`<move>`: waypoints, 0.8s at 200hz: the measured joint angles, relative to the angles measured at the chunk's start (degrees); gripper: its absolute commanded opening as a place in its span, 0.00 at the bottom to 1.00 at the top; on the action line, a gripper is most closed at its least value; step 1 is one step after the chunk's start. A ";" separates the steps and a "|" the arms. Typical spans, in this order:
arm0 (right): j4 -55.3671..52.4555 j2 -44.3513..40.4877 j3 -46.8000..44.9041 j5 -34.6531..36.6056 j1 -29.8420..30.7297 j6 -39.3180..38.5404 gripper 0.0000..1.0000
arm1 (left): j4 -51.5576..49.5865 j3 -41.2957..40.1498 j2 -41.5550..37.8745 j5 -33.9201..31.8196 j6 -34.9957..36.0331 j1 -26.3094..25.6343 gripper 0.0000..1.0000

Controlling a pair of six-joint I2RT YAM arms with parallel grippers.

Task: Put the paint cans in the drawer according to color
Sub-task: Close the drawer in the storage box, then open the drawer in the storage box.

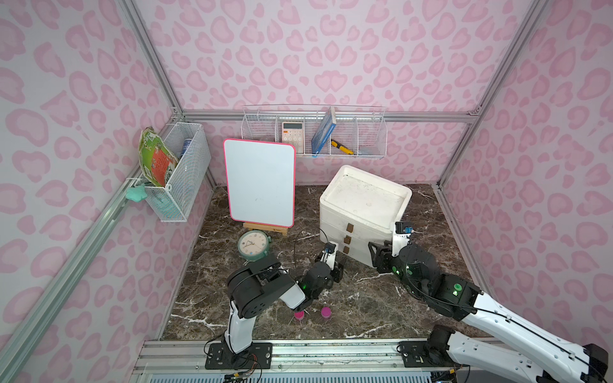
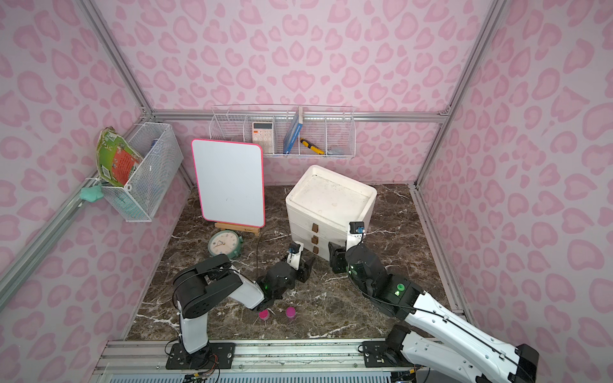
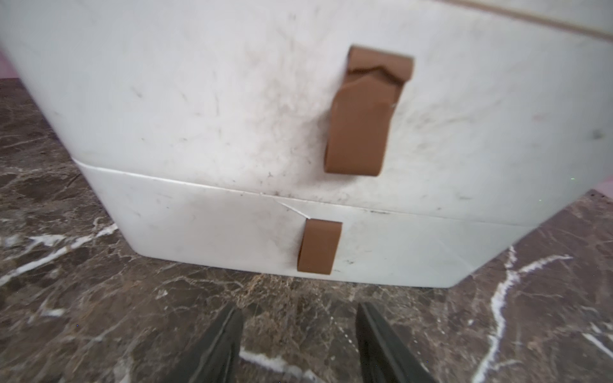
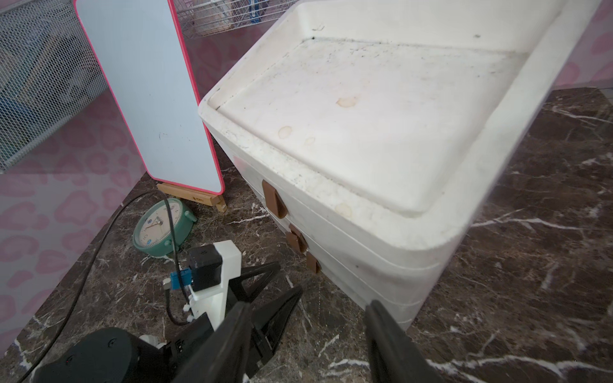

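Note:
The white drawer chest (image 1: 365, 212) (image 2: 331, 202) stands at the back right of the marble floor, its three drawers pushed in, each with a brown tab handle (image 1: 347, 238). Two pink-topped paint cans (image 1: 299, 314) (image 1: 326, 311) stand near the front edge, partly under my left arm, and show in both top views (image 2: 264, 314) (image 2: 290, 311). My left gripper (image 1: 341, 265) (image 3: 300, 318) is open and empty, low in front of the bottom handle (image 3: 320, 247). Beside the chest's front right corner (image 4: 408, 298), my right gripper (image 1: 374, 257) (image 4: 306, 308) hangs open and empty.
A pink-rimmed whiteboard on a wooden easel (image 1: 259, 182) stands left of the chest, with a green alarm clock (image 1: 253, 247) in front of it. White wire baskets hang on the back wall (image 1: 315, 136) and the left wall (image 1: 179, 172).

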 measured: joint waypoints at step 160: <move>1.38 0.15 -0.26 -2.43 -0.33 -0.28 0.58 | -1.70 8.09 -0.70 0.35 6.01 1.70 0.51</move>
